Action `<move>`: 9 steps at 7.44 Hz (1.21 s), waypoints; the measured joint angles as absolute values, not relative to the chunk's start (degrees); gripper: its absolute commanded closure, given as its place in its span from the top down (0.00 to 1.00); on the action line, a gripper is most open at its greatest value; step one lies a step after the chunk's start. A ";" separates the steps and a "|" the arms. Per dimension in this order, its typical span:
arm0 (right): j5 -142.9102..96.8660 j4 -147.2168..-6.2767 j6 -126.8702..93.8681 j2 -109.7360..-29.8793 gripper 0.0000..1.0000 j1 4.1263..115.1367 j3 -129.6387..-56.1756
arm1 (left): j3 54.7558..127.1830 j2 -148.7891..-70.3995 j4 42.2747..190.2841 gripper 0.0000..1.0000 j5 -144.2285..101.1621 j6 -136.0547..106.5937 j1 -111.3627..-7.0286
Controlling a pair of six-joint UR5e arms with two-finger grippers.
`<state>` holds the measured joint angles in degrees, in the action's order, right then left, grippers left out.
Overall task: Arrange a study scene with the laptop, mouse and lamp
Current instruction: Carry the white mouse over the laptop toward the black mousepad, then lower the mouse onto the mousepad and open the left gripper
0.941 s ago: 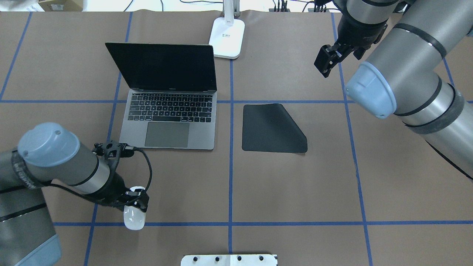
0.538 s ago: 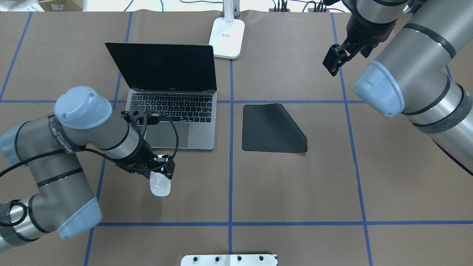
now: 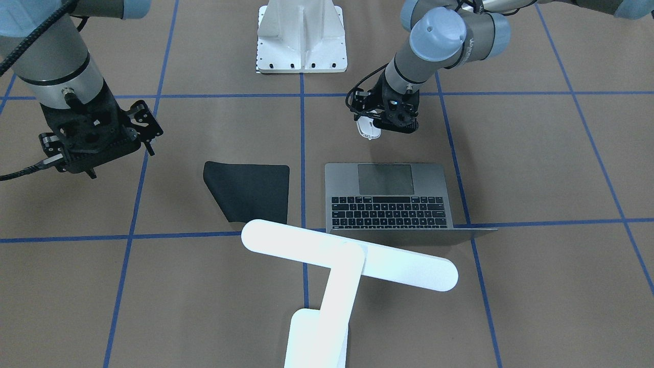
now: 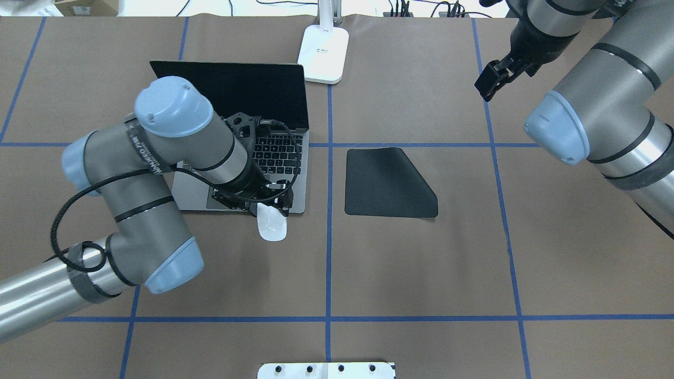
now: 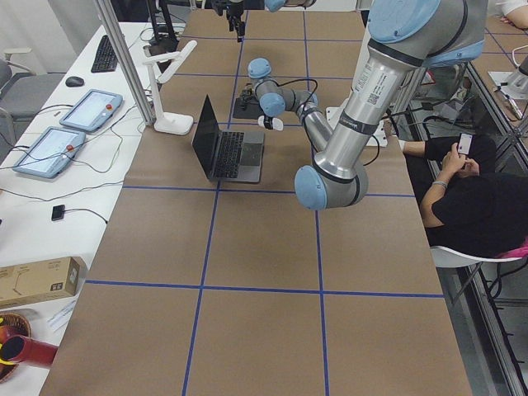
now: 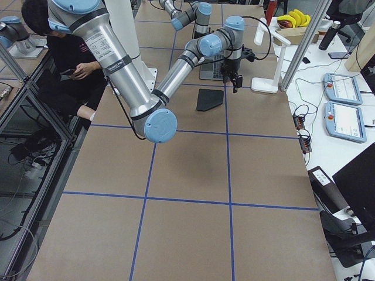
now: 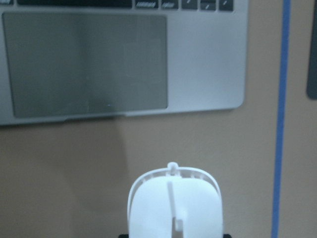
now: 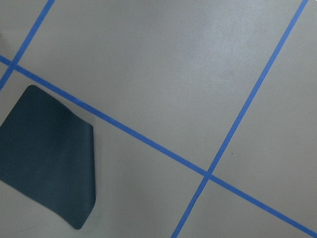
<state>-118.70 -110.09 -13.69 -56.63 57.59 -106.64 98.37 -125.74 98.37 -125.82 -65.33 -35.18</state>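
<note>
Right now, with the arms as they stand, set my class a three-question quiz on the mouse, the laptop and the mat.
1. What does the left gripper hold? A) the mouse B) a pen C) nothing
2. True or false: the laptop has its lid closed.
3. Fill in: by the robot's own sides, the black mat lies to the laptop's ____.

Key: 1 A; 2 false; 3 right.
</note>
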 measured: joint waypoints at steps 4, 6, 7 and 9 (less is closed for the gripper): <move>-119.25 -107.48 -13.93 -59.76 1.00 60.99 -105.93 | 80.73 -143.14 98.88 0.56 -124.82 -66.02 -35.37; -119.53 -107.52 -13.91 -60.34 1.00 61.36 -105.92 | 71.10 -150.58 100.69 0.56 -122.09 -66.50 -35.25; -119.56 -107.51 -13.95 -60.75 1.00 61.45 -105.93 | 66.50 -153.02 103.62 0.57 -120.63 -66.65 -35.13; -119.55 -107.57 -14.03 -61.12 1.00 61.66 -105.80 | 61.37 -155.51 107.46 0.61 -119.02 -66.77 -34.42</move>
<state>-119.55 -107.57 -14.03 -61.12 61.66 -105.80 61.37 -155.51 107.46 -119.02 -66.77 -34.42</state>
